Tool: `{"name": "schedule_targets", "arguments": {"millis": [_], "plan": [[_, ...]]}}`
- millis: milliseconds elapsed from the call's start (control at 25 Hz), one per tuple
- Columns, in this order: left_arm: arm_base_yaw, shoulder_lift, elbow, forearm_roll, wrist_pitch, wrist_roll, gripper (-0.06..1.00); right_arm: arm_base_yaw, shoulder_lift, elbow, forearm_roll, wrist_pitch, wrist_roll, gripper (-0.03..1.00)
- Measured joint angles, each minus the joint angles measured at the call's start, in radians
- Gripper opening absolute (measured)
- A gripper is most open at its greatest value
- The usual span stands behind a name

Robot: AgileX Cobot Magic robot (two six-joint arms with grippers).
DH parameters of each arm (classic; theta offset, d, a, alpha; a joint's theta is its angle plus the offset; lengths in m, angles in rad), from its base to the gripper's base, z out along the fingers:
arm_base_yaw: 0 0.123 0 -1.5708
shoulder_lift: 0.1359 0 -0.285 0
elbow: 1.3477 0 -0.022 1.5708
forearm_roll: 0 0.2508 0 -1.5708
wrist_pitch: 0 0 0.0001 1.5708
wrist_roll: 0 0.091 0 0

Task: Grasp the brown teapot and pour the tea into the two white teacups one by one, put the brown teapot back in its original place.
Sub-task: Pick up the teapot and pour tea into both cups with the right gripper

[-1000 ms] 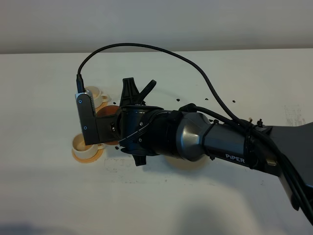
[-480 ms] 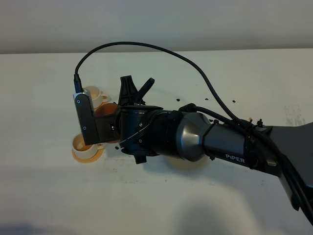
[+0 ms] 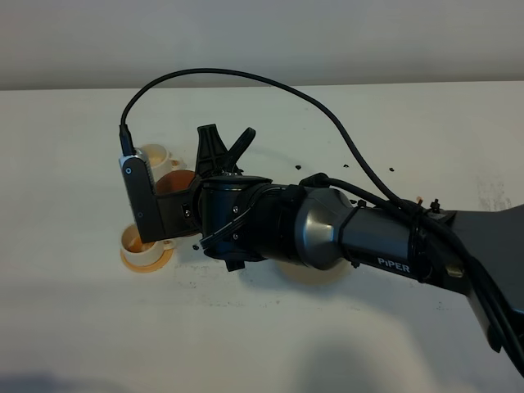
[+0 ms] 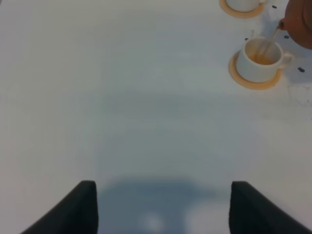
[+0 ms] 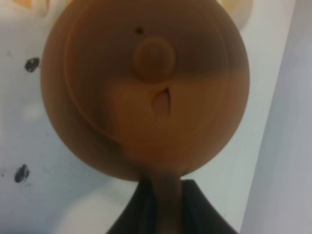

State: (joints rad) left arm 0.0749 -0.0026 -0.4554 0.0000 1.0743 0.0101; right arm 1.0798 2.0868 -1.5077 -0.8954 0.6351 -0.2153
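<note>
The jaws of the right gripper (image 5: 163, 197) pinched the handle of the brown teapot (image 5: 146, 87), which hung tilted over the desk (image 3: 344, 344), a thin stream (image 4: 267, 45) falling into one white teacup (image 4: 261, 61) — more tilt or a sideways drift would likely send tea over that small rim or nudge the cup off its coaster (image 4: 253, 84). The second teacup (image 4: 242, 4) stood near it, the pale disc (image 3: 319, 277) lay half-hidden under the arm (image 3: 385, 241), and the left gripper (image 4: 163, 209) — jaws spread, empty — hung well apart.
</note>
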Motion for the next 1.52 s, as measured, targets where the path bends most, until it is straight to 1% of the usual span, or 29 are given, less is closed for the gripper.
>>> {"name": "schedule_targets", "arguments": {"millis": [200,840,1520], "plan": [[0.000,0.000,0.000,0.000,0.000,0.000,0.55,0.000,0.000,0.000,-0.007,-0.003,-0.019,0.10],[0.000,0.000,0.000,0.000,0.000,0.000,0.55,0.000,0.000,0.000,-0.060,-0.048,-0.020,0.10],[0.000,0.000,0.000,0.000,0.000,0.000,0.55,0.000,0.000,0.000,-0.087,-0.052,-0.020,0.10]]}}
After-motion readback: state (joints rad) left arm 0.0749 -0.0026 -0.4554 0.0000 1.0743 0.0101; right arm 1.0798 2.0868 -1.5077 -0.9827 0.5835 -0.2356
